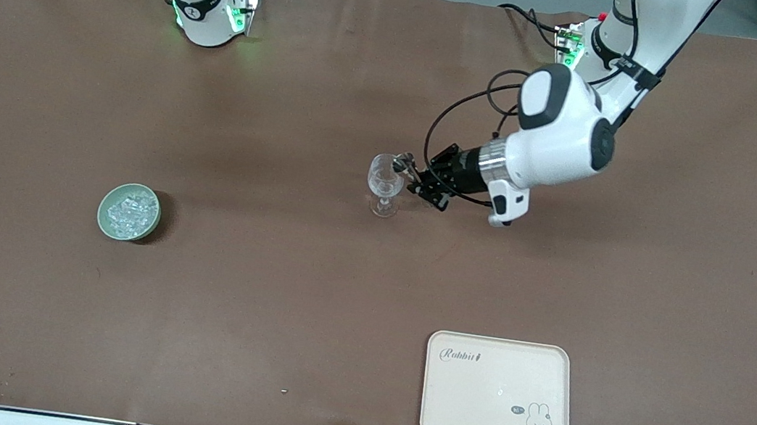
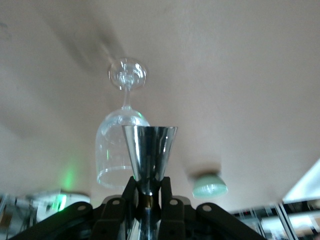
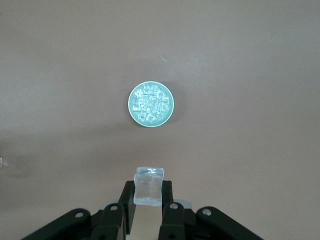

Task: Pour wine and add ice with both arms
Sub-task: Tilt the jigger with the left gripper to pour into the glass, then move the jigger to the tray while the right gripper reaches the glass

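A brown-covered table point(image 1: 288, 120) holds a clear wine glass point(image 1: 384, 182) standing upright near the middle. The left gripper point(image 1: 407, 169) is at the glass's rim, its fingers clamped on the waist of a shiny steel jigger point(image 2: 149, 157), which is tipped toward the bowl of the glass. This looks like the pouring step; no liquid can be made out in the glass.

Toward the right arm's end of the table sits a small green bowl point(image 1: 129, 211) heaped with ice cubes point(image 1: 131, 209). The right gripper point(image 3: 148, 200) is at the far left edge of the front view; its wrist camera shows it high above that bowl, fingers pinched on a single ice cube point(image 3: 148, 185).

A cream tray point(image 1: 498, 393) with a rabbit drawing lies nearer the front camera, toward the left arm's end.

Next, I judge, the jigger must clear the rim so the right arm can carry its cube over the glass and drop it in without knocking the glass.
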Motion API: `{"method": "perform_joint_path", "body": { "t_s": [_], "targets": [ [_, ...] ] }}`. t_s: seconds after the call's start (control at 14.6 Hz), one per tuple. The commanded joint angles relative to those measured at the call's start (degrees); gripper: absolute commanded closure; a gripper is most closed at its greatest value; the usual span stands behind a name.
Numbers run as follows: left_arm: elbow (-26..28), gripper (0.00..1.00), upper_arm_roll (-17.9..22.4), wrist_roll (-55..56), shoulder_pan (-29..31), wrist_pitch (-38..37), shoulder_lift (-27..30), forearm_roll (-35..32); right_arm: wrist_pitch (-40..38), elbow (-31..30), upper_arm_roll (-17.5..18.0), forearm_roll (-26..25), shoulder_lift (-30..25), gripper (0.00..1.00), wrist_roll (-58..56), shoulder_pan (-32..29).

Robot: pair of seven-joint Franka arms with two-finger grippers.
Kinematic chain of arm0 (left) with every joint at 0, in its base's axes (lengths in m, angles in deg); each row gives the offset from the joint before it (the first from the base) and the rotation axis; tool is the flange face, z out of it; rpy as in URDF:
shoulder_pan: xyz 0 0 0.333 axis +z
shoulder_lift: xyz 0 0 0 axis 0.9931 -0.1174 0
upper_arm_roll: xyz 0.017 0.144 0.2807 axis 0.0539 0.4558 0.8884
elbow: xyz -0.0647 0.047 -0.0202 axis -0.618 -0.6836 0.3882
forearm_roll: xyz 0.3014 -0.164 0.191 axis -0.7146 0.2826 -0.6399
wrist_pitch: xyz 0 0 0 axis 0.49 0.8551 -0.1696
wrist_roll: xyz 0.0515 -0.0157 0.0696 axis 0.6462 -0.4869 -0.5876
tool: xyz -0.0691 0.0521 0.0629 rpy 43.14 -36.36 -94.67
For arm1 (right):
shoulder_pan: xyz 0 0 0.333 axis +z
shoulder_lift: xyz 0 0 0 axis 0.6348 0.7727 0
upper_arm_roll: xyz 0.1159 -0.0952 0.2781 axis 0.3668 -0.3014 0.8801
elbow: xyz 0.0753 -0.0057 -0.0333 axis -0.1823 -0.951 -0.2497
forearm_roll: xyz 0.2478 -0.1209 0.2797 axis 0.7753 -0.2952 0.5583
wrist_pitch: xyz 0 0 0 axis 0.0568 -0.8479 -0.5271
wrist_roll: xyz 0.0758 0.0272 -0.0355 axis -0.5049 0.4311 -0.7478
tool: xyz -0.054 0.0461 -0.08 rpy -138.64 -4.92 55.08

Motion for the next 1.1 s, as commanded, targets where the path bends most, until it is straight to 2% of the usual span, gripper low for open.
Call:
{"method": "perform_joint_path", "body": {
  "t_s": [0.0,0.21,0.41,0.55,0.62,0.69,0.76,0.89,1.03],
  "targets": [
    [-0.47,1.00,5.90,-5.94,-0.27,-5.83,1.80,8.23,-0.94,0.59,2.87,1.12,0.24,0.99,5.37,-0.05],
    [-4.50,1.00,10.99,-8.31,-0.27,-5.93,-0.83,14.47,-0.15,0.50,8.75,1.21,0.51,0.99,17.06,0.57],
    [-12.75,0.99,16.36,-9.20,-0.27,-6.10,-7.67,18.52,2.30,0.50,15.17,3.65,1.03,0.99,27.60,1.97],
    [-18.03,0.99,18.56,-9.03,-0.27,-6.63,-12.60,20.37,5.37,0.50,18.42,5.25,2.52,0.99,36.74,4.34],
    [-19.01,0.99,19.53,-9.11,0.26,-8.11,-13.75,21.68,7.48,0.42,20.53,5.25,3.49,0.99,40.70,5.57],
    [-19.80,0.99,22.41,-9.11,0.26,-9.60,-15.59,24.04,9.50,0.42,23.42,5.16,5.24,0.99,44.91,5.67],
    [-21.03,0.99,24.35,-9.20,0.26,-11.10,-17.61,26.07,11.87,0.50,27.02,4.64,6.99,0.99,48.52,5.67],
    [-24.54,0.99,25.16,-10.77,0.35,-12.34,-22.44,28.28,16.61,0.42,32.12,3.59,11.56,0.99,54.85,6.54],
    [-26.57,0.99,26.82,-11.22,0.52,-12.43,-25.88,31.87,19.62,0.42,34.78,-1.14,15.52,0.99,60.22,8.47]
  ]
}}
